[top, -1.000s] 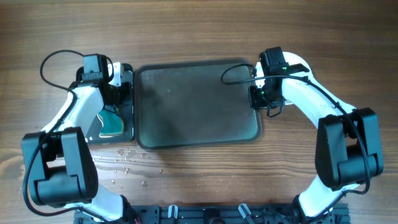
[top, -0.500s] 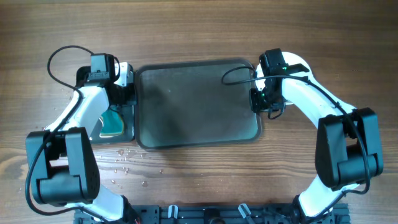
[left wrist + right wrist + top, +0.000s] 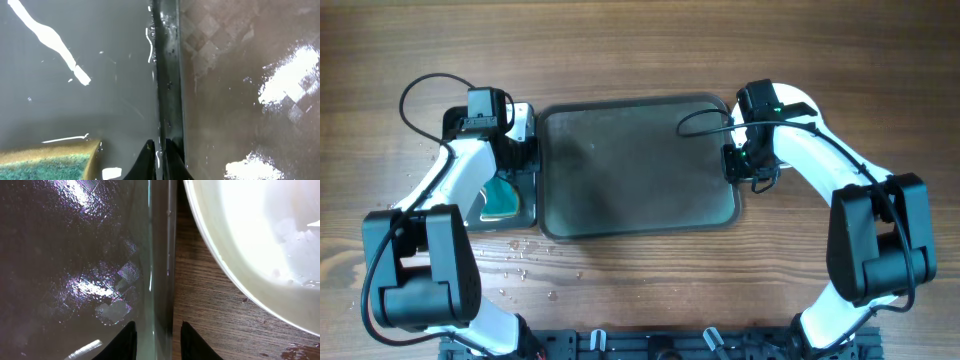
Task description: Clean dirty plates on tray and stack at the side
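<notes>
The tray (image 3: 630, 170) sits in the middle of the table (image 3: 640, 50) on my overhead feed, long side running 9 to 3 o'clock. Its dark grey-green floor is bare and shows a wet sheen in both wrist feeds.

The right gripper (image 3: 157, 342) is at the tray's 3 o'clock rim. On the right wrist feed I see its two fingers (image 3: 125, 340) partly apart, one over the tray floor and one over the wood outside. The rim runs up between them. There is a sliver of space on each side of the rim, so I read the claw as parted and straddling the rim, holding nothing.

At 2 o'clock in that same feed lies a white plate (image 3: 250, 235) on the wood, just beside the tray but not touching it. It is wet at 3 o'clock. I cannot tell whether others sit under it.

The left gripper (image 3: 160, 160) is near the tray's 9 o'clock side. Its fingertips are closed on the thin rim where the tray meets the glossy black tray (image 3: 100, 50) at its 9 o'clock side. A green-and-yellow sponge (image 3: 500, 197) lies in that black tray, toward its 6 o'clock end.

Water drops (image 3: 520, 255) speckle the wood at the grey-green tray's 7 o'clock.
</notes>
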Controlling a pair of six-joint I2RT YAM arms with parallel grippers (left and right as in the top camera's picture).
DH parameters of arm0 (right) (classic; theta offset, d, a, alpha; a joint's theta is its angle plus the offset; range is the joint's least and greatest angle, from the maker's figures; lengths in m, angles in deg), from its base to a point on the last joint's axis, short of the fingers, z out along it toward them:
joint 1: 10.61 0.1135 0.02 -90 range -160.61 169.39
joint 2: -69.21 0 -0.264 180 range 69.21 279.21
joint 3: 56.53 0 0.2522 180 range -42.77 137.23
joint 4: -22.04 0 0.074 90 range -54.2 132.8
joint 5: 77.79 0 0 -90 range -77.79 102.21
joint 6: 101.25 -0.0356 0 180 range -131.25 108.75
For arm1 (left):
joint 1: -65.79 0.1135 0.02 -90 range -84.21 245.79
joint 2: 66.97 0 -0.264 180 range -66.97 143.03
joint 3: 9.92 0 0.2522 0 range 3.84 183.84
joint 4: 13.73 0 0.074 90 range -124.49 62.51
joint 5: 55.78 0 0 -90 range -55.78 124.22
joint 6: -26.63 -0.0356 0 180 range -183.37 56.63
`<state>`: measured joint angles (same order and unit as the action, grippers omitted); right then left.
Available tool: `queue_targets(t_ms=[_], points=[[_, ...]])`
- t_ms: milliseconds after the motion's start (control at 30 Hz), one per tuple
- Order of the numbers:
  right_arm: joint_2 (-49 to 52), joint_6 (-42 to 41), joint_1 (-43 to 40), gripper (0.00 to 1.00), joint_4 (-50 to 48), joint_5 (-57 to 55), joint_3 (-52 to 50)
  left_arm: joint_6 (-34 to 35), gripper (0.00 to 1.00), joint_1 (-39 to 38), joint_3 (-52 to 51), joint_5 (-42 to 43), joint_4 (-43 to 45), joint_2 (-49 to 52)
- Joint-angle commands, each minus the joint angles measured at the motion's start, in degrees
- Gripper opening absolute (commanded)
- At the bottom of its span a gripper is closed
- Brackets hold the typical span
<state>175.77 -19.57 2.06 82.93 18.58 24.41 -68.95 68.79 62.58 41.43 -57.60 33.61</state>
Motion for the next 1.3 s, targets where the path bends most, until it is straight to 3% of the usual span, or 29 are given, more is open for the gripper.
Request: queue_targets(t_ms=[0,600,767,1267], points=[[-1.0,-0.9,0.2,0.29,0.1,0.2,-0.3,-3.3,0.04,-1.3,-0.8,6.8,-0.3,0.7],[-1.0,-0.9,0.2,0.34,-0.5,0.0,-0.3,-6.2,0.04,-3.3,-0.8,6.8,0.7,0.7],[-1.0,-3.9,0.2,0.45,4.4,0.2,-0.3,-7.6,0.04,-3.3,-0.8,6.7,1.0,0.7],[-1.0,-5.4,0.3,0.47,9.5,2.7,-0.5,-7.8,0.04,-3.3,-0.8,6.7,2.6,0.7]])
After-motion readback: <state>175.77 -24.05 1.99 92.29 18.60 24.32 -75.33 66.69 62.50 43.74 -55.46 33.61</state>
